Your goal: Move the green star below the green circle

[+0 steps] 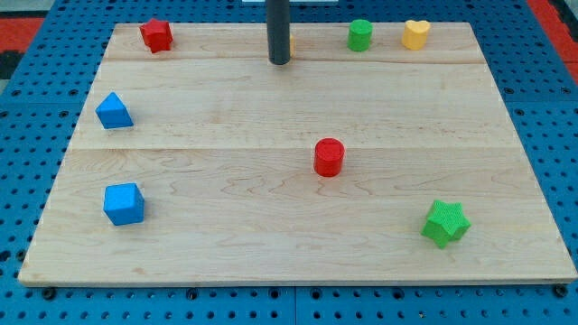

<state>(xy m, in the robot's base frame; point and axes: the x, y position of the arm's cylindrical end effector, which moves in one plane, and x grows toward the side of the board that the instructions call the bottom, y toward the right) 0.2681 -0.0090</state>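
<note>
The green star [445, 223] lies near the board's bottom right corner. The green circle [360, 35], a short cylinder, stands at the view's top, right of centre. My tip [279, 61] is at the top centre of the board, left of the green circle and far up and left of the green star. It touches neither green block. A small yellow-orange block shows just behind the rod, mostly hidden by it.
A yellow heart [415, 34] sits right of the green circle. A red cylinder [329, 157] stands mid-board. A red block [156, 35] is at top left. A blue triangle [114, 110] and blue cube [124, 203] sit on the left side of the wooden board [271, 253].
</note>
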